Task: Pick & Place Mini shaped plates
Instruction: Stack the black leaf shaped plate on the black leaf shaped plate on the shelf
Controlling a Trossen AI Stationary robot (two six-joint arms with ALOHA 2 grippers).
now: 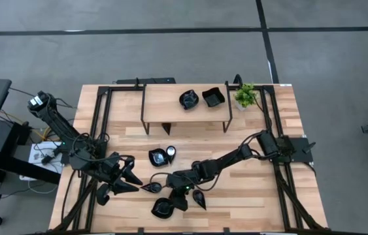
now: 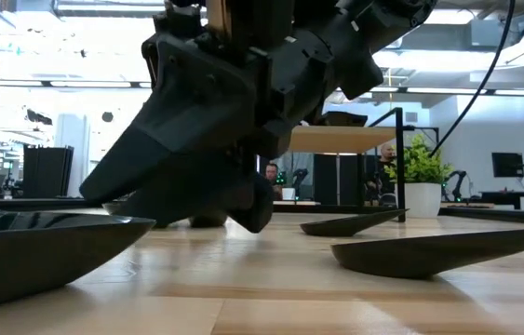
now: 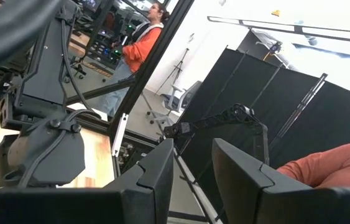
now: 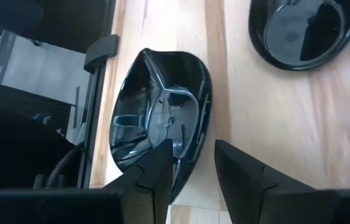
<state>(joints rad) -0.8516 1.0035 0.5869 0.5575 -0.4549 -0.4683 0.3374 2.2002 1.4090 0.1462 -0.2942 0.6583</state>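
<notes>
Wooden table (image 1: 249,163) seen from above, with a raised shelf (image 1: 164,101) toward 12 o'clock. Two plates (image 1: 189,99) sit on the shelf, with a plant beside it, so placing appears begun; several plates remain on the table near 6 o'clock, among them a teardrop plate (image 1: 158,156). The right gripper (image 1: 177,198) reaches down at 6 o'clock, its fingers straddling the rim of a leaf plate (image 4: 162,118) that rests on the wood, closing but not visibly clamped. The left gripper (image 1: 128,183) waits at 8 o'clock, fingers slightly apart, empty.
</notes>
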